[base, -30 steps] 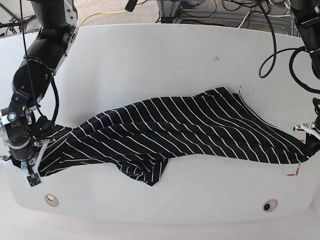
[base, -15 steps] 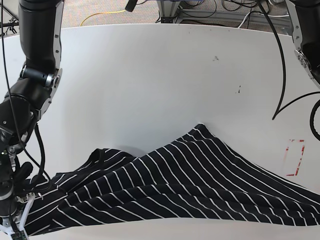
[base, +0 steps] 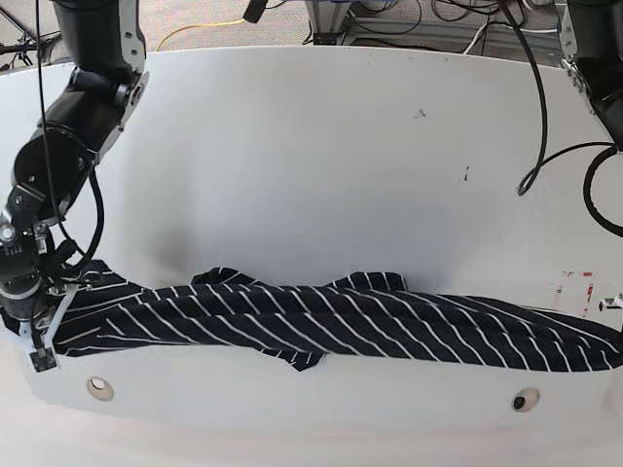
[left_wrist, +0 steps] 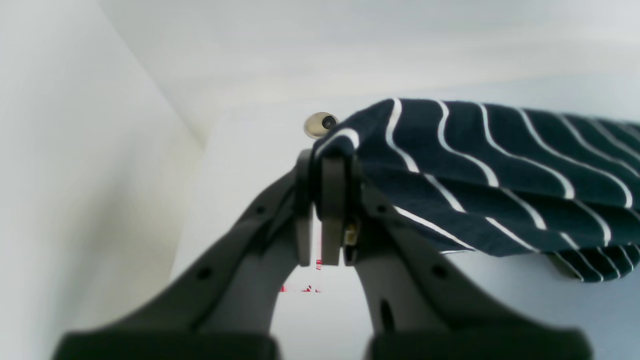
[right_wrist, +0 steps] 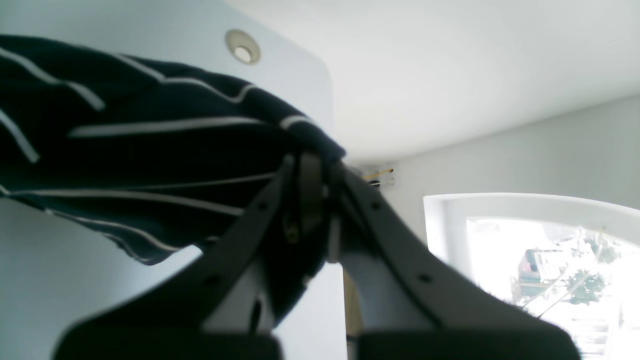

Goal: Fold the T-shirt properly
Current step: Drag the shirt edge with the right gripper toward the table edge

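Note:
The T-shirt (base: pixel 331 326), dark navy with thin white stripes, lies drawn out in a long bunched band across the front of the white table (base: pixel 311 156). At the band's left end in the base view, my right gripper (base: pixel 41 342) is shut on the cloth. The right wrist view shows its jaws (right_wrist: pixel 314 170) pinching a fold of the T-shirt (right_wrist: pixel 150 150). My left gripper (left_wrist: pixel 326 162) is shut on a corner of the T-shirt (left_wrist: pixel 500 185), held off the table. In the base view that gripper is almost wholly past the right edge.
Two round inserts (base: pixel 100 389) (base: pixel 526 400) sit in the table near its front edge. A red mark (base: pixel 576 292) lies at the right. Cables (base: pixel 428 24) run behind the table's far edge. My dark arm (base: pixel 88 97) stands along the left side.
The shirt, spread wider and pulled toward the front half a second ago, is now gathered into a narrower band stretched between both grippers. Both grips stayed shut on it.

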